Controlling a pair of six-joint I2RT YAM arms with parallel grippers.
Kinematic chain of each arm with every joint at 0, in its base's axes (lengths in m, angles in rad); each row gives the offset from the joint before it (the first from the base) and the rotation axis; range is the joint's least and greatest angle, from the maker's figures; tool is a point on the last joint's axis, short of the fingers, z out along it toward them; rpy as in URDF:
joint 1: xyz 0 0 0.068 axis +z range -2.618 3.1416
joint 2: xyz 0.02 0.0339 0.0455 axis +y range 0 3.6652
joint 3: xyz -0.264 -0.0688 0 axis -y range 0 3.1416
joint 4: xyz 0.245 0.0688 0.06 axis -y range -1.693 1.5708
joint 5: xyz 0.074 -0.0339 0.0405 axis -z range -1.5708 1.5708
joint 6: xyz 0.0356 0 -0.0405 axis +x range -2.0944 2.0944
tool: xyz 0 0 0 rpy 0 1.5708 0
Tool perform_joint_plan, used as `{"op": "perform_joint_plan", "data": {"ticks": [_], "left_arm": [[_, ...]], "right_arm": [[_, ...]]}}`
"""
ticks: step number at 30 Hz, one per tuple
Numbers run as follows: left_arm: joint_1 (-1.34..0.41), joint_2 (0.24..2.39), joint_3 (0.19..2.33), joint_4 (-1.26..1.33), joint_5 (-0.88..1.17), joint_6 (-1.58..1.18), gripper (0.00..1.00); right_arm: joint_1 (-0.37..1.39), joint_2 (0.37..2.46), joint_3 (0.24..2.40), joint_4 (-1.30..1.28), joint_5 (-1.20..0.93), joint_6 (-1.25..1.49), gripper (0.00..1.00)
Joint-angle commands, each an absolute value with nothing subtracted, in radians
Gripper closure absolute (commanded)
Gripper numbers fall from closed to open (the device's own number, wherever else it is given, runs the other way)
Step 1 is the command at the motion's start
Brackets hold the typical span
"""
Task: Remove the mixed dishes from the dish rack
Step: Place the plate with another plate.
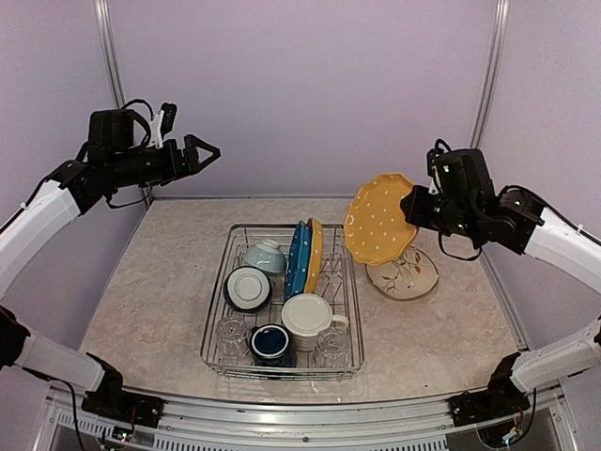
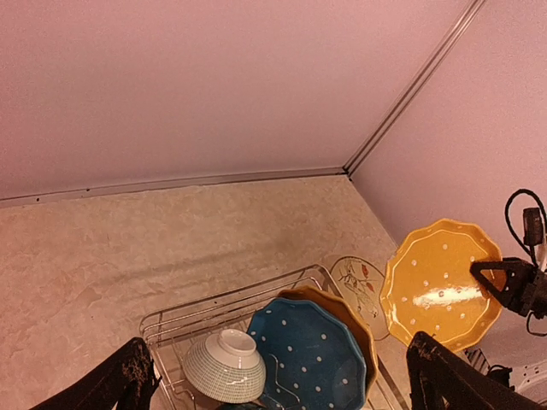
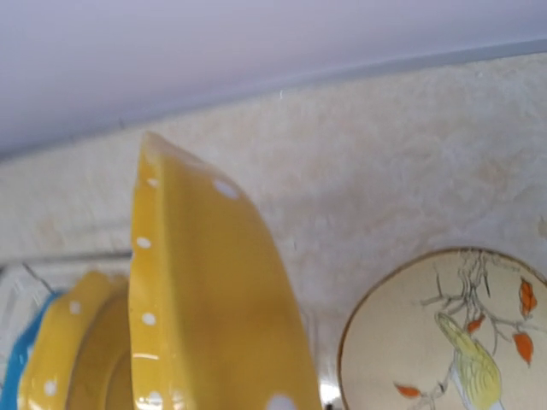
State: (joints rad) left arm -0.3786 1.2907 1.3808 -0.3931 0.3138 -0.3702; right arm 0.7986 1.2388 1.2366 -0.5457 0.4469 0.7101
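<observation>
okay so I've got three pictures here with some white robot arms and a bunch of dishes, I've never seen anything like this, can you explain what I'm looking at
These are two robot arms fixed at the near edge of a table, each ending in a two-finger gripper. The wide picture comes from a camera above and behind them. The other two come from small cameras on each wrist.

On the table sits a wire dish rack holding a blue plate and a yellow one standing on edge, bowls, a cream mug, a navy mug and small glasses. To its right a bird-painted plate lies flat on the table.

The right gripper is shut on a yellow dotted plate, held in the air above the bird plate. The left gripper is raised, open and empty.
</observation>
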Motion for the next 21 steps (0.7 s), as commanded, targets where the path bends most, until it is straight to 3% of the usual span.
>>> {"op": "perform_joint_plan", "data": {"ticks": [1, 13, 21], "left_arm": [[-0.386, 1.298, 1.397, -0.402, 0.338, -0.371, 0.01], [-0.385, 1.293, 1.397, -0.397, 0.357, -0.380, 0.01], [-0.386, 1.291, 1.397, -0.397, 0.362, -0.385, 0.01]], "right_arm": [[0.671, 1.131, 1.141, -0.231, 0.232, 0.740, 1.00], [0.194, 1.133, 0.824, -0.020, -0.201, 0.907, 1.00], [0.104, 1.254, 0.726, 0.079, -0.309, 0.904, 1.00]]}}
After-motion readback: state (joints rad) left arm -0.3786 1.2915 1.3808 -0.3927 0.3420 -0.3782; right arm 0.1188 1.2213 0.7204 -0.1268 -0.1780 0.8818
